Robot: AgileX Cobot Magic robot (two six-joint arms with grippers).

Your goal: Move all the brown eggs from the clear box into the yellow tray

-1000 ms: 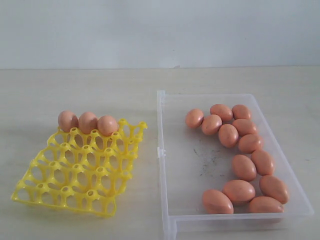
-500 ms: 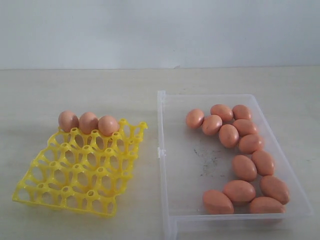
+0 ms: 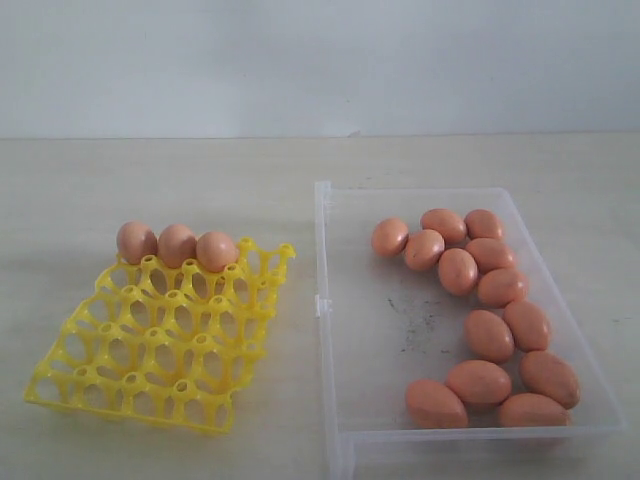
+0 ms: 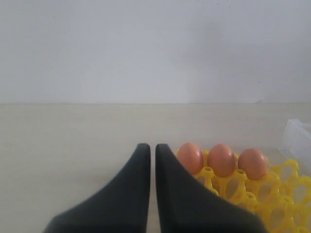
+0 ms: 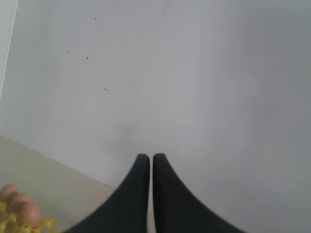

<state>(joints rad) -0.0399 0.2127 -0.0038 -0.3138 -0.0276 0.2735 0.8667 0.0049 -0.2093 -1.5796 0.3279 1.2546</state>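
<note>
The yellow tray lies on the left of the table with three brown eggs in its far row. The clear box on the right holds several brown eggs along its far and right sides. Neither gripper shows in the exterior view. In the left wrist view my left gripper is shut and empty, with the tray and its three eggs just beyond its tips. My right gripper is shut and empty, facing a white wall, with the tray eggs at the picture's corner.
The beige table runs back to a plain white wall. A small clasp sticks out on the box's left wall, facing the tray. A corner of the clear box shows in the left wrist view.
</note>
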